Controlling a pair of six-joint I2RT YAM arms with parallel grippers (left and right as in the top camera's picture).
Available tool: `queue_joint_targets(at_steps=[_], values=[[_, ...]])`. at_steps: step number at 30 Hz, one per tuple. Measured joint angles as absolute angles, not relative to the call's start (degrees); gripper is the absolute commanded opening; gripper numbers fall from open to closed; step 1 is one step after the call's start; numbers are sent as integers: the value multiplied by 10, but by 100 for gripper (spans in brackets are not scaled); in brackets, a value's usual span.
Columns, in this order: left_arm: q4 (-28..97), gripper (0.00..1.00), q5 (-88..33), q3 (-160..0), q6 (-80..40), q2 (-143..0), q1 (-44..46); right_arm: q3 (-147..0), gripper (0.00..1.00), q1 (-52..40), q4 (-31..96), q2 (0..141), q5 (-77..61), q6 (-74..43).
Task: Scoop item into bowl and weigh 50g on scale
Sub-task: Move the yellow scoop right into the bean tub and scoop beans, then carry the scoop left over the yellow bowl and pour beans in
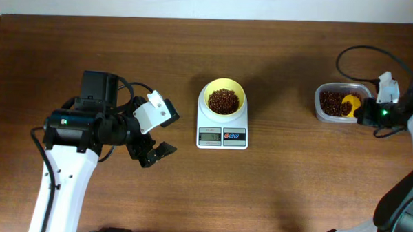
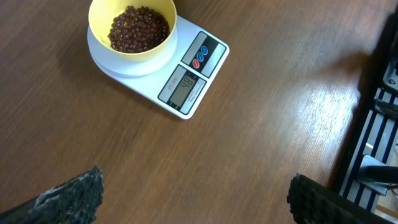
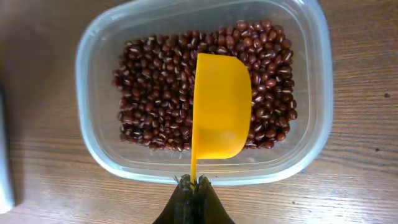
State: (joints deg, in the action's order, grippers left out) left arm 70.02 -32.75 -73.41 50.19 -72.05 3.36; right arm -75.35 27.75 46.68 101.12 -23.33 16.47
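While our left jaws gape wide and empty at lower left, small red-brown beans (image 1: 223, 101) sit in the round pale yellow bowl (image 1: 240, 92) on the flat white scale (image 1: 221, 136) at centre; at right, our right jaws clamp a yellow plastic scoop (image 3: 221, 106) in a clear plastic tub (image 3: 93, 143).

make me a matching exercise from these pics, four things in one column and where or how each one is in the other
1 bowl
2 scoop
3 tub
4 left gripper

a open, holding nothing
b on the scale
c held by the right gripper
d under the scoop, beans inside

Pairs: 1-b, 2-c, 3-d, 4-a
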Motion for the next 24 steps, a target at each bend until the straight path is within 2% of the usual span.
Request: queue_joint_targets(at_steps=[7,15,17,24], values=[[700,99,-328,-734,502,-721,34,-754,4,354,460,1011,-389,164],[700,99,-328,-734,502,-721,34,-754,4,353,460,1011,-562,163],[700,99,-328,-734,502,-721,34,-754,4,326,459,1011,-586,163],[700,99,-328,-734,502,-721,34,-754,4,131,428,1011,-608,162]])
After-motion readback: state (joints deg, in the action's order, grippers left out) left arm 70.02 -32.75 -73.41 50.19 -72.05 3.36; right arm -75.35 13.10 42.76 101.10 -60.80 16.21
